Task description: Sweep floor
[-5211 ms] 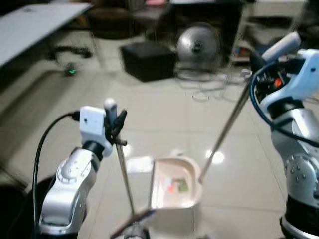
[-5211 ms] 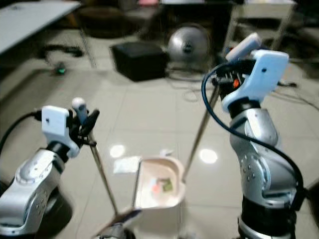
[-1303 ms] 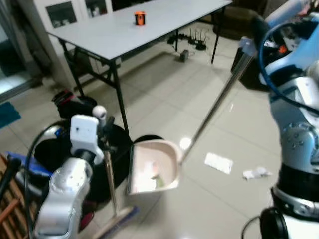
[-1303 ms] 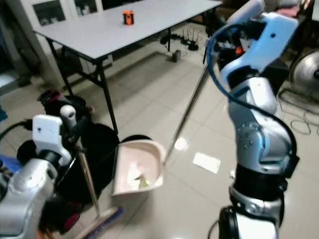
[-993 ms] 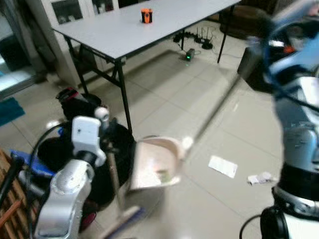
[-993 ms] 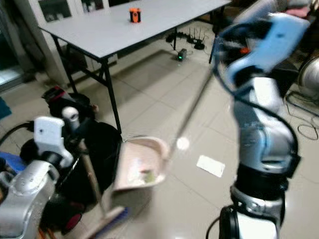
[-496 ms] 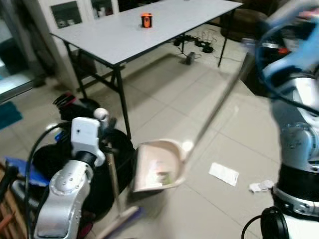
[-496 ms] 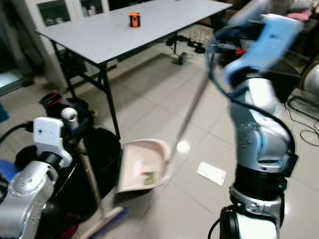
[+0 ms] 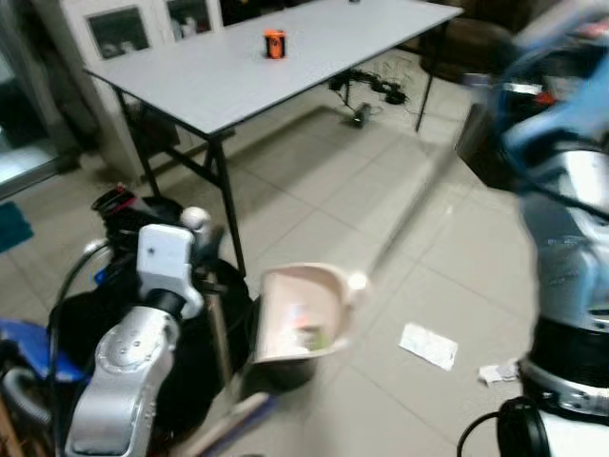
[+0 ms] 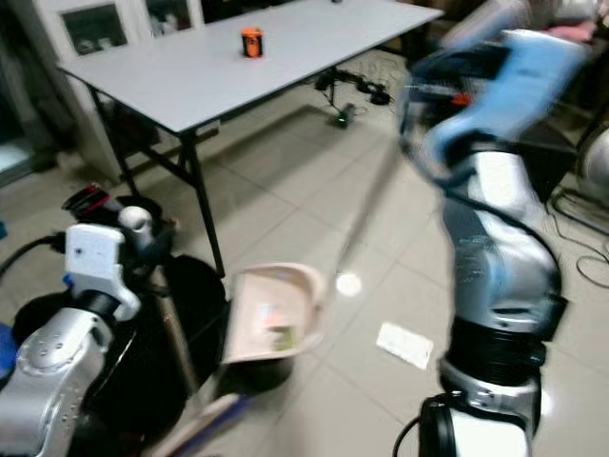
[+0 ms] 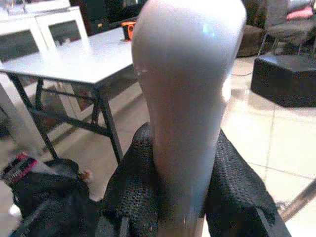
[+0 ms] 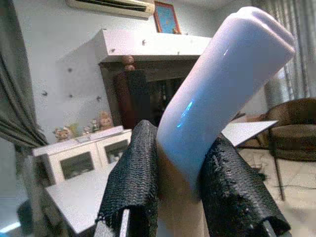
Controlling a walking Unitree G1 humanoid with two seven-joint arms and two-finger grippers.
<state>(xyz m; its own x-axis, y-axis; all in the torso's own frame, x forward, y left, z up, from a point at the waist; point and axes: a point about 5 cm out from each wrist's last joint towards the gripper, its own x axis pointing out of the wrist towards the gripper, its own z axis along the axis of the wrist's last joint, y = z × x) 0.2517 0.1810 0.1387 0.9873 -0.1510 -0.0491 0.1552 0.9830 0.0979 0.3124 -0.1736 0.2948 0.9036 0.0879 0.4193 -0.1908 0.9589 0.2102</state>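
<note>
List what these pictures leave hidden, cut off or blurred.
- Right gripper: motion blur in both eye views.
- Dustpan contents: blurred colored bits, unidentifiable.
- Broom head: blurred, cut by the right eye view's bottom edge.
- Orange item on table: too small.

Your right arm and the dustpan handle are motion-blurred. Broom head is cut by the frame edge. Dustpan contents too blurred to identify.
</note>
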